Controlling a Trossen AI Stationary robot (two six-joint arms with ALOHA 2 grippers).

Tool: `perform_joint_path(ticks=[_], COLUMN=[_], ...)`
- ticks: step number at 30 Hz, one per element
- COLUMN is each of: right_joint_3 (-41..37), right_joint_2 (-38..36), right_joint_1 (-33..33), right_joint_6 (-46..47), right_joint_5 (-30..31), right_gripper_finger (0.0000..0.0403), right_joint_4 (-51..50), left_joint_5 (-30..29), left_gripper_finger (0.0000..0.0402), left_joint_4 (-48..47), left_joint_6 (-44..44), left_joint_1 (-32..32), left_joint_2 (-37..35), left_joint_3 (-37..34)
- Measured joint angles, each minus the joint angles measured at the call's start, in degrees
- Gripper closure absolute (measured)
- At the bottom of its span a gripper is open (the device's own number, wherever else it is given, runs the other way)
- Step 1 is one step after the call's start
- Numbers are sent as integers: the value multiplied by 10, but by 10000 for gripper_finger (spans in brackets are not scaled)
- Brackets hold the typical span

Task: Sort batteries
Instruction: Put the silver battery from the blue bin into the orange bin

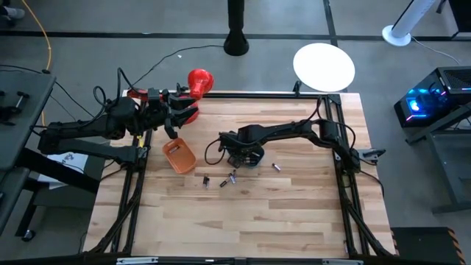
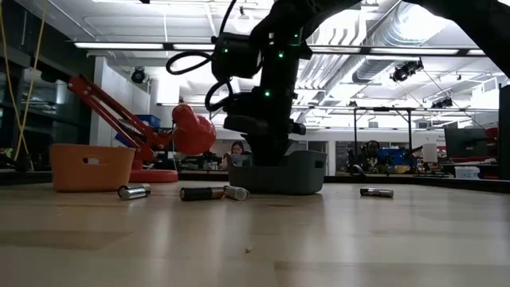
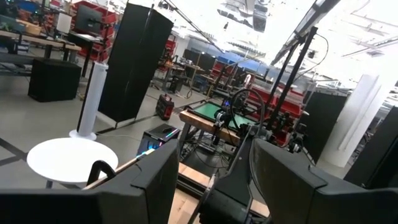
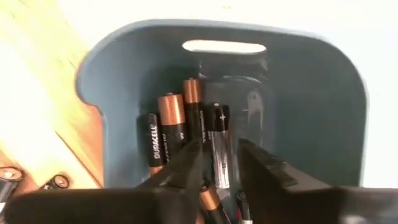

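Observation:
The teal bin stands mid-table, and my right gripper reaches down into it from above. In the right wrist view this gripper is open. Its fingers stand on either side of a dark battery that lies among several copper-and-black batteries on the bin floor. Several loose batteries lie on the table near the bin, one more to its right. The orange bin sits left of them. My left gripper hovers open beyond the orange bin.
A red lamp-like object stands at the table's far left edge, behind my left arm. In the low view, loose batteries lie in front of the teal bin, with the orange bin at the left. The near half of the table is bare wood.

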Motion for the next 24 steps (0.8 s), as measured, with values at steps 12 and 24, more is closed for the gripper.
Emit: perform_joint_path(ticks=[12,24], right_joint_3=[4,22], right_joint_2=[38,40], right_joint_1=[-3,-3], right_joint_6=[4,-20], right_joint_5=[-8,8], right_gripper_finger=[280,381], right_joint_4=[-19,-61], left_joint_5=[3,4], left_gripper_finger=[208,208], left_joint_4=[0,0], left_joint_6=[0,0], left_joint_1=[0,0], left_joint_2=[0,0], left_joint_3=[0,0])
